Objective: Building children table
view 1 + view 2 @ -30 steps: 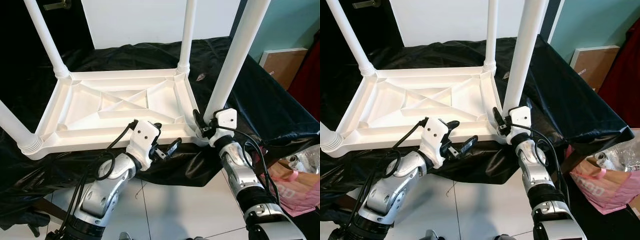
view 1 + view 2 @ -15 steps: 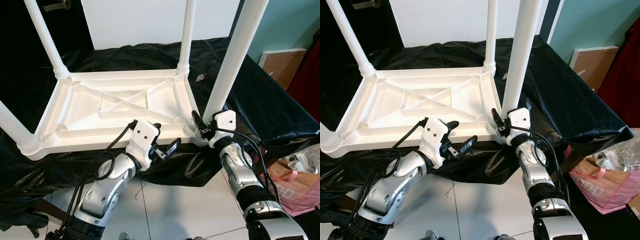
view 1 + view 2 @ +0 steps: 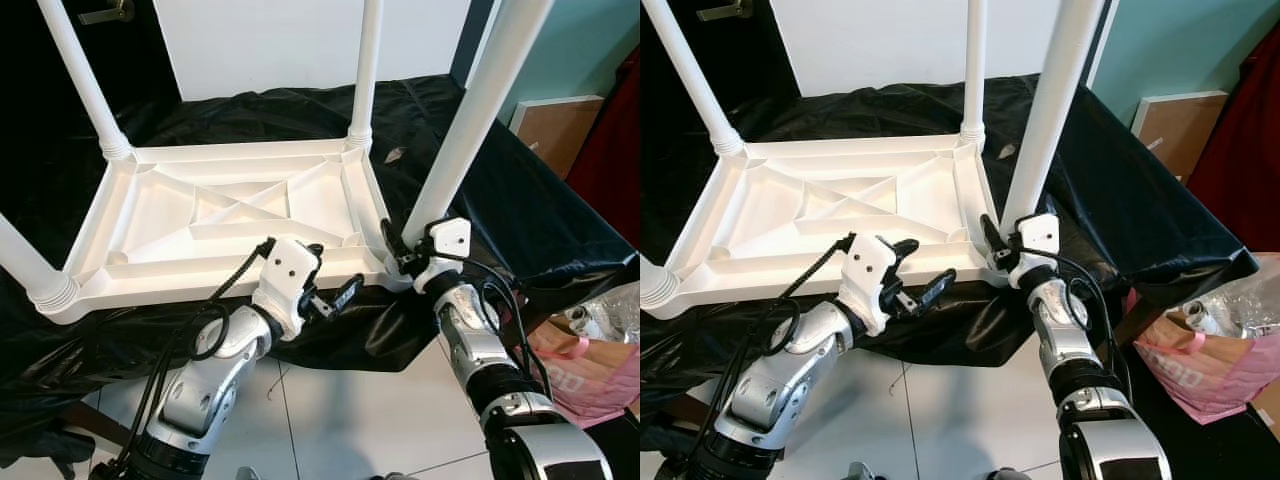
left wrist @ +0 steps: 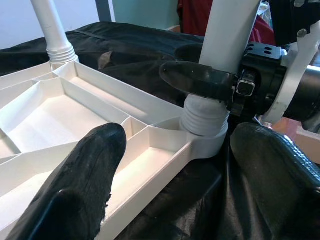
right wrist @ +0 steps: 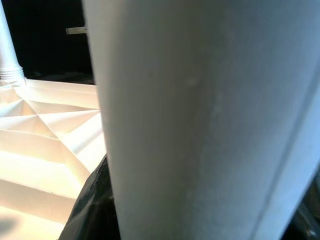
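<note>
- The near-right table leg (image 3: 470,130), at the upturned tabletop (image 3: 230,215) corner, is being gripped by the right gripper (image 3: 408,254), tilted slightly further than before.
- The left gripper (image 3: 335,290) is being held open beside the rim; seating seems unfinished.

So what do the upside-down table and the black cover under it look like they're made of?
The table looks like moulded white plastic with a smooth, slightly glossy finish: its underside shows cast ribs, and the legs end in ridged collars. The black cover looks like thin plastic sheeting or slick fabric, shiny and wrinkled.
</note>
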{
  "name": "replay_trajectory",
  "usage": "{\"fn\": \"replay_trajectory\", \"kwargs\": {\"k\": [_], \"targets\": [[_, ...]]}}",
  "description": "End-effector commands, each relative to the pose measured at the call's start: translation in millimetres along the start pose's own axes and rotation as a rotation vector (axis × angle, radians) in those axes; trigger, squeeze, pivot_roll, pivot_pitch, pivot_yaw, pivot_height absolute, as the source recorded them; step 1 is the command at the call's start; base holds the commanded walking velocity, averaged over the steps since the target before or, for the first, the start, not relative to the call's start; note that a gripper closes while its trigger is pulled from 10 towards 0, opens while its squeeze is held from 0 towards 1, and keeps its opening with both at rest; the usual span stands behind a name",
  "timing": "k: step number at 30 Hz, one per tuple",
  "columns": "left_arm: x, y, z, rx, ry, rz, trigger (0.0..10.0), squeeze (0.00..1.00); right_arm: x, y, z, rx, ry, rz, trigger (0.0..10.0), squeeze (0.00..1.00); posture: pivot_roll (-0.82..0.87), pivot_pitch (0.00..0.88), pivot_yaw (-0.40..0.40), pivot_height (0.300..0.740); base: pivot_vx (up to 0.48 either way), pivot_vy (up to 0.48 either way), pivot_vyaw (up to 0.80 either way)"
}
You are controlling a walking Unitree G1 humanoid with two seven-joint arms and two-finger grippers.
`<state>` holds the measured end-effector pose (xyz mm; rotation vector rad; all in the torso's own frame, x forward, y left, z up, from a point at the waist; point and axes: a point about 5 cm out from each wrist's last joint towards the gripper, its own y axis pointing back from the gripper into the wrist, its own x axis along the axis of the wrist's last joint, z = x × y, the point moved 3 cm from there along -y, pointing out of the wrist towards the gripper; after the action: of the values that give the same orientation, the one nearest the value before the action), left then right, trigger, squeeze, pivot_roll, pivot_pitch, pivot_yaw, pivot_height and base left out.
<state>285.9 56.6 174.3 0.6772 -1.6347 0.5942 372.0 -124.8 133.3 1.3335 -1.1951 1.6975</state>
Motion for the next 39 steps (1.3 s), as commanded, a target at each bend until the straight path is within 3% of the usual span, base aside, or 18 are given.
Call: {"fn": "replay_trajectory", "kwargs": {"k": [1, 18, 23, 35, 39], "targets": [[-1.7, 0.7, 5.7, -0.046, 0.005, -0.013, 10.0, 0.0, -38.1, 18.2, -6.6, 0.007, -0.074, -0.176, 10.0, 0.0, 0.02, 0.101, -0.026, 0.74, 0.0, 0.0, 0.0], [-1.4, 1.7, 5.7, -0.045, 0.01, -0.014, 10.0, 0.0, -44.6, 20.3, -3.3, -0.011, -0.143, -0.211, 10.0, 0.0, 0.02, 0.104, -0.023, 0.74, 0.0, 0.0, 0.0], [-1.0, 2.0, 5.7, -0.044, 0.01, -0.014, 10.0, 0.0, -50.0, 19.4, -4.5, -0.032, -0.224, -0.249, 10.0, 0.0, 0.02, 0.104, -0.024, 0.74, 0.0, 0.0, 0.0], [-0.7, 1.9, 6.0, -0.043, 0.013, -0.014, 10.0, 0.0, -54.1, 20.1, -5.9, -0.039, -0.23, -0.276, 10.0, 0.0, 0.02, 0.106, -0.026, 0.74, 0.0, 0.0, 0.0], [-0.6, 2.6, 6.3, -0.042, 0.015, -0.015, 10.0, 0.0, -58.1, 20.1, -4.7, -0.069, -0.284, -0.309, 10.0, 0.0, 0.02, 0.107, -0.026, 0.74, 0.0, 0.0, 0.0]]}}
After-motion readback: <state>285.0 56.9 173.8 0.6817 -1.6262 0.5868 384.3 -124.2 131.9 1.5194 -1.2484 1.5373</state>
